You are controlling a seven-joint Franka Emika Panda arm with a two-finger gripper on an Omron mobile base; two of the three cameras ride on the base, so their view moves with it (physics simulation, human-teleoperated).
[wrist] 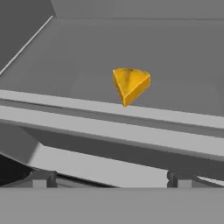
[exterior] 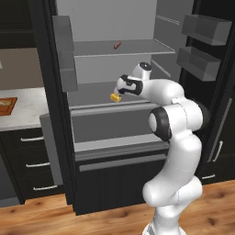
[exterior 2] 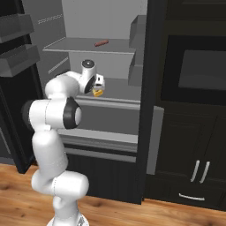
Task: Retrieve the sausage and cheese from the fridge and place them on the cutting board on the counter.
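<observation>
Fridge (exterior: 59, 137) doors stand wide; you have free room across the middle shelf (exterior: 105, 103). Cheese (wrist: 130, 84) sits just behind that shelf's front lip, bare shelf on all sides of it. Sausage (exterior: 117, 45) lies on the shelf above, mid-depth, well apart from the cheese. Cutting board (exterior: 6, 106) rests on the counter (exterior: 27, 112) left of the fridge. Arm is bent at the elbow, forearm reaching level into the fridge. Gripper (wrist: 111, 179) faces the cheese from just outside the lip, fingers spread wide, holding nothing.

Kitchen: open fridge (exterior: 114, 27), marble counter (exterior: 27, 112), dark drawers (exterior: 32, 160), probably wall oven (exterior 2: 198, 70).
</observation>
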